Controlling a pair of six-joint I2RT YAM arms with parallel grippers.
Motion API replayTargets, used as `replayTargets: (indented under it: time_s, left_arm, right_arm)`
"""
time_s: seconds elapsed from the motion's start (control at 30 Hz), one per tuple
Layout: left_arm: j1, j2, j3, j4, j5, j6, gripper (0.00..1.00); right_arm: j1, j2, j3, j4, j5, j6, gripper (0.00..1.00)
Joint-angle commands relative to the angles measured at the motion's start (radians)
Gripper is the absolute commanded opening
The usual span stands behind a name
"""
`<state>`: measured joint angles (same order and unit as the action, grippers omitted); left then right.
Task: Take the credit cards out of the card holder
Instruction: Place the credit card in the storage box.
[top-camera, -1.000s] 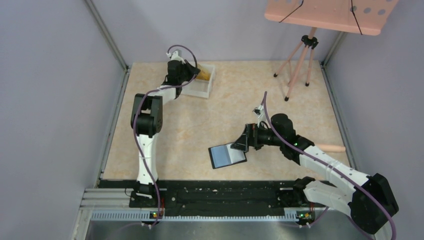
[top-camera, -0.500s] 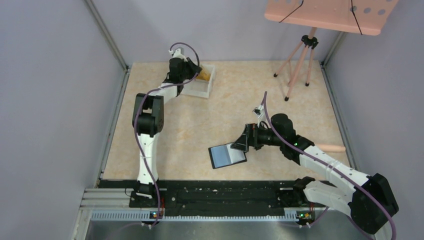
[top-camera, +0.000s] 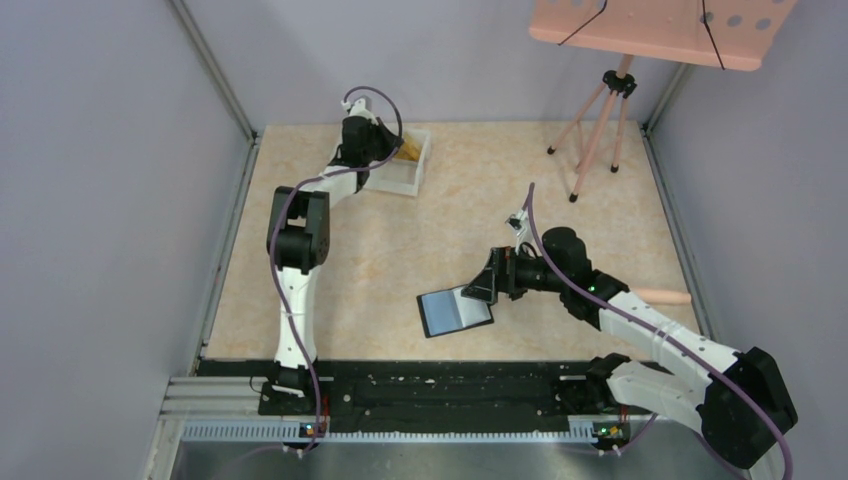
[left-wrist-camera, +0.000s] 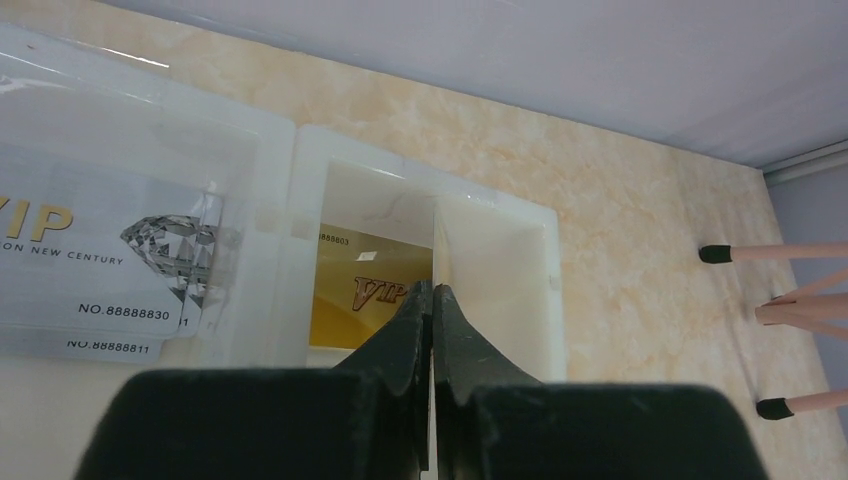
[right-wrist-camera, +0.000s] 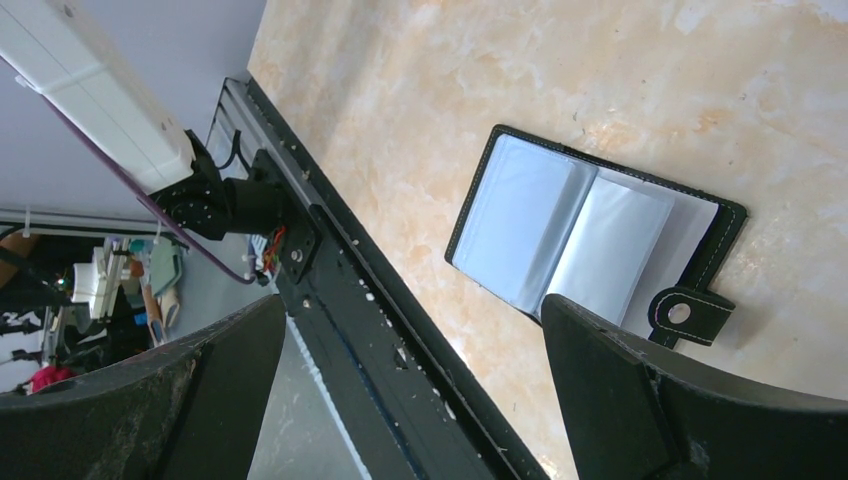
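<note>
Finds the left gripper over the white tray at the far left of the table, jaws pressed together, pinching a thin card. Notes a gold card lying in the compartment under the tips, and silver cards in the adjoining compartment. Locates the card holder lying open on the table near the front rail. Records the right gripper by its strap end, jaws spread wide, nothing gripped.
</note>
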<state>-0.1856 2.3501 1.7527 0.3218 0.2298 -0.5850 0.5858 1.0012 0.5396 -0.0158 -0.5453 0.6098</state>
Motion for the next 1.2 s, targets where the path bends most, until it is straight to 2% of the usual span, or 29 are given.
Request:
replayTargets:
  time_s: [0.0,0.3,0.6,0.93,1.17]
  left_arm:
    - [-0.003,0.003,0.035,0.061,-0.033,-0.002,0.0]
    - [-0.005,-0.015,-0.004,0.126,-0.118,-0.02,0.0]
    - [-0.005,0.015,0.018,0.12,-0.097,-0.03,0.0]
    - [-0.005,0.008,0.008,0.099,-0.076,-0.032,0.17]
    - [-0.005,-0.004,0.004,0.072,-0.077,-0.013,0.22]
  right_arm:
    - [-0.012,-0.023,0.055,0.019,0.005,-0.014,0.99]
    - [-0.012,-0.013,0.073,-0.016,0.01,-0.03,0.98]
    - [-0.012,0.0,0.088,-0.018,0.008,-0.032,0.99]
    - [-0.012,0.006,0.093,-0.018,0.008,-0.029,0.98]
    - [-0.011,-0.009,0.086,-0.021,0.006,-0.026,0.98]
